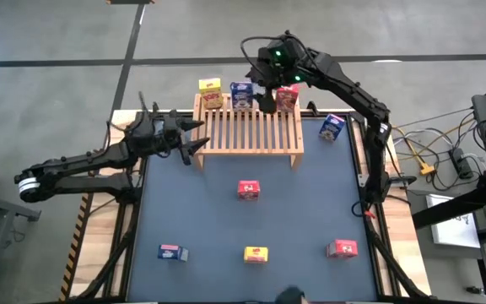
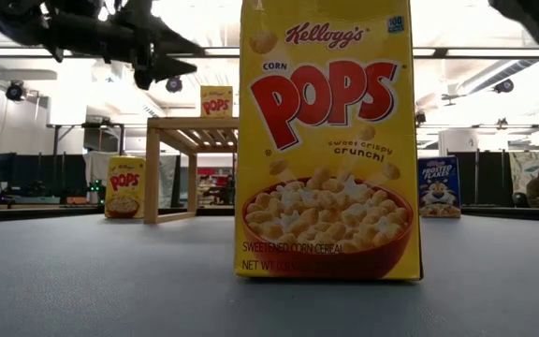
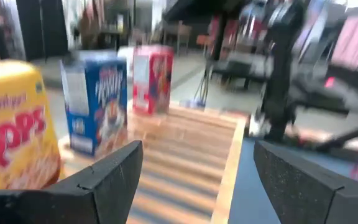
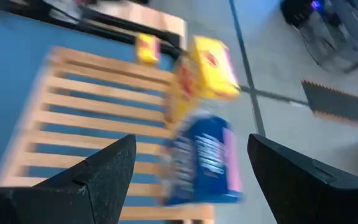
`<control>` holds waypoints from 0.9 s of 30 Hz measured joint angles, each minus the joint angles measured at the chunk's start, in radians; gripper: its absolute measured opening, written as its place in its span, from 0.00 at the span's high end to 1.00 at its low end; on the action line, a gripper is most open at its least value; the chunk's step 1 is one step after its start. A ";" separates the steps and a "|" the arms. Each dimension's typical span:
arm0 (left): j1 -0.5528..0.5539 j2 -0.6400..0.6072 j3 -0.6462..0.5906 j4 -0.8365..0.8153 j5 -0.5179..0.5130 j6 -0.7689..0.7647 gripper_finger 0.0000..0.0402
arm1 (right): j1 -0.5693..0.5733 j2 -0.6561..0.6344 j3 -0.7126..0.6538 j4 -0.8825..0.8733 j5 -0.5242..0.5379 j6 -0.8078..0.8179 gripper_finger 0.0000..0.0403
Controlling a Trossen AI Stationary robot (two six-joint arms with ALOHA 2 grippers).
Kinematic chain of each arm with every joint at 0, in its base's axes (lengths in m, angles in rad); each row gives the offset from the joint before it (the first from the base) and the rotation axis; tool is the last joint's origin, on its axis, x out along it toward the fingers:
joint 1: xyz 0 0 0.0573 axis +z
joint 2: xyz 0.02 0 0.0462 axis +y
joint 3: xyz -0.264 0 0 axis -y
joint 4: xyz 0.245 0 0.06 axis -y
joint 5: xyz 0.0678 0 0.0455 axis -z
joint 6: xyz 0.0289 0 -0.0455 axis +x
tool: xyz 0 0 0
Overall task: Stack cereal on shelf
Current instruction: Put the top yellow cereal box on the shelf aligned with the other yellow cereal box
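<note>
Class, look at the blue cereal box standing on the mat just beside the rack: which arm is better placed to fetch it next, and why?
Probably the right. Its open claw hovers over the rack, on the blue box's side. The left claw, also open, waits at the rack's opposite end.

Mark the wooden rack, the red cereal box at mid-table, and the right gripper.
wooden rack (image 1: 251,131): high view, slatted top.
red cereal box (image 1: 248,189): high view, top face.
right gripper (image 1: 268,103): high view, between its fingers.

High cam overhead; low cam table-level – both wrist cams close on shelf (image 1: 249,128), shared.
</note>
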 joint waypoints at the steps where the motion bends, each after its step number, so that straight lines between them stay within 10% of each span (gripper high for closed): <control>1: 0.000 0.005 0.024 -0.062 -0.020 0.014 0.28 | 0.020 -0.019 0.000 -0.015 -0.002 -0.003 0.26; 10: 0.000 0.054 0.263 -0.534 -0.227 0.111 0.28 | 0.149 -0.129 0.000 -0.164 0.021 0.043 0.31; 27: 0.003 -0.072 0.084 -0.511 -0.381 0.078 0.28 | 0.274 -0.166 -0.043 -0.404 0.109 0.168 0.34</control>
